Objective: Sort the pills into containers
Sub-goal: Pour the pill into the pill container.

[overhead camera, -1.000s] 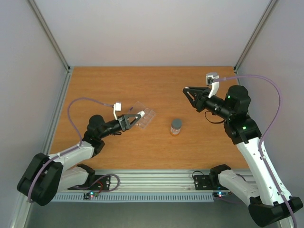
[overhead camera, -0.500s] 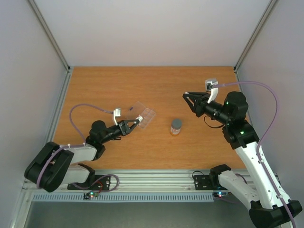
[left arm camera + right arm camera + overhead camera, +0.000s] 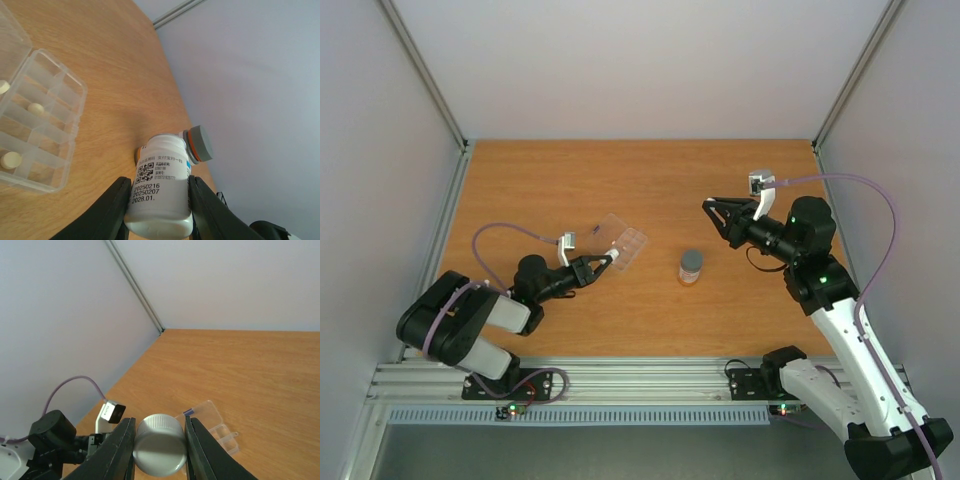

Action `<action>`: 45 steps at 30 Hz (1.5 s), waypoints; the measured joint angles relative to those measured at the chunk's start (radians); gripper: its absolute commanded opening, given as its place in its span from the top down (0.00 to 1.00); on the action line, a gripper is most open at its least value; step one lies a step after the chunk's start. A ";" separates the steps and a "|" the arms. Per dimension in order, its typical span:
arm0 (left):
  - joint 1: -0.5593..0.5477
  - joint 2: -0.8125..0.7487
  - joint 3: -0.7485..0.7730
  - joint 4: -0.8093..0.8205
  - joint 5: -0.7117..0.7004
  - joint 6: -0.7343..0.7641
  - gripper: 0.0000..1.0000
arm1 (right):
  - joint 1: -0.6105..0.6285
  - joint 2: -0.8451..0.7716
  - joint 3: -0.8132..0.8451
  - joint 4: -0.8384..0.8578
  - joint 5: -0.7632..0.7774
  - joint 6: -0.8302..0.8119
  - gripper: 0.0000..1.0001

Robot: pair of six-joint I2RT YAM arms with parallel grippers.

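Note:
In the left wrist view my left gripper [image 3: 159,182] is shut on a white pill bottle [image 3: 161,185] with a printed label, one black finger on each side. The clear pill box [image 3: 47,100] lies open to its left, and white round pills [image 3: 35,107] sit in a few of its cells. From above, the left gripper [image 3: 603,262] hovers just beside the pill box [image 3: 625,240]. My right gripper [image 3: 160,422] is shut on a white ribbed cap [image 3: 160,444] and hangs in the air right of centre [image 3: 715,213].
A small bottle with a grey cap [image 3: 691,266] and an orange band stands on the wooden table [image 3: 650,180] between the two grippers. It shows just behind the held bottle in the left wrist view [image 3: 199,143]. Metal frame posts and grey walls bound the table.
The left arm has folded back toward its base, drawing its gripper and bottle slightly nearer. The right gripper has sunk a little with the cap.

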 measured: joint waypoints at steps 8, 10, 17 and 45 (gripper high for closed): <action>0.008 0.135 0.000 0.089 0.004 0.000 1.00 | 0.000 0.010 -0.004 0.018 0.000 0.000 0.79; 0.010 0.158 0.000 0.103 0.005 0.000 1.00 | 0.000 0.014 -0.004 0.019 0.000 0.000 0.79; 0.012 0.209 0.000 0.129 0.008 0.000 1.00 | 0.000 0.029 -0.010 0.026 0.000 0.000 0.79; 0.012 0.266 0.040 0.079 -0.002 0.036 1.00 | 0.000 0.095 -0.011 0.048 0.000 -0.003 0.80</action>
